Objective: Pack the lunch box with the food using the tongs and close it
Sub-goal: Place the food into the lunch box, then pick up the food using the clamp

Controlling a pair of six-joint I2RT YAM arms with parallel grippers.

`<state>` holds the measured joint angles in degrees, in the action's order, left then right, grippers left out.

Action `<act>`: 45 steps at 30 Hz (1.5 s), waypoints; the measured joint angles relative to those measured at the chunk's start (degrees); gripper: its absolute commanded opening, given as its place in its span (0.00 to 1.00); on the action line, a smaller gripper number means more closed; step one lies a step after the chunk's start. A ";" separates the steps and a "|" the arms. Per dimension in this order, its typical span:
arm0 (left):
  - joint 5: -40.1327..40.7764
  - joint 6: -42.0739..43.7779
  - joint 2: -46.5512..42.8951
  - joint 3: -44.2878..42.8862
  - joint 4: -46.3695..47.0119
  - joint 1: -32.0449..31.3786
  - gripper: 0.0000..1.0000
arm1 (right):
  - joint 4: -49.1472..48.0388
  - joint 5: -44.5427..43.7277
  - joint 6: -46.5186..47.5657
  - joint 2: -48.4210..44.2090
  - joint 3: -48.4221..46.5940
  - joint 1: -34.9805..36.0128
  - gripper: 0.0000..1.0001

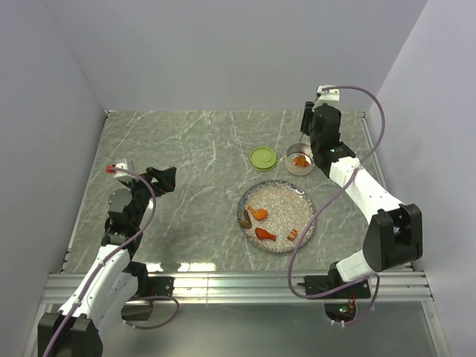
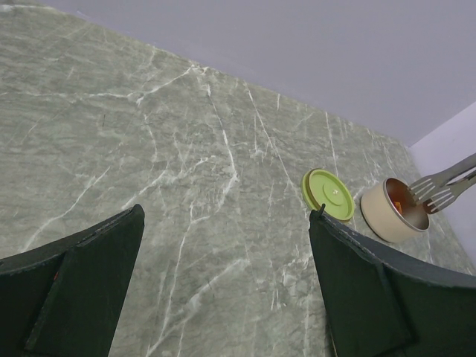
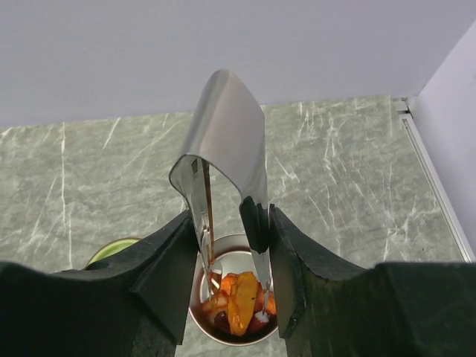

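A robotics lab test booth: plain pale grey panel walls (image 1: pixel 223 52) box in a green marble-patterned counter (image 1: pixel 186 156), with two black-and-white robot arms (image 1: pixel 364 193) bolted to an aluminium rail (image 1: pixel 238 284) at its near edge.

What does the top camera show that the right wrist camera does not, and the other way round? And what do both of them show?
Only the top view: the plate with some food pieces on it, and the open left gripper. Only the right wrist view: the right gripper squeezing both arms of the tongs, their tips down at the tin. Both: the tin with food inside, the green lid beside it, the marble table.
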<state>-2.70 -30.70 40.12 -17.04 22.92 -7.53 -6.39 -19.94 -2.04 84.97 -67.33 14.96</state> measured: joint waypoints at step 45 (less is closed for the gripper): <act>0.59 0.02 6.62 -0.22 1.44 0.00 1.00 | 36.68 -41.51 -31.85 -38.21 25.14 44.59 0.43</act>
<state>-2.11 -30.68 46.74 -17.26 24.36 -7.53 30.28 -61.45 -33.89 46.76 -42.19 59.55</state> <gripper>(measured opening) 0.994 0.433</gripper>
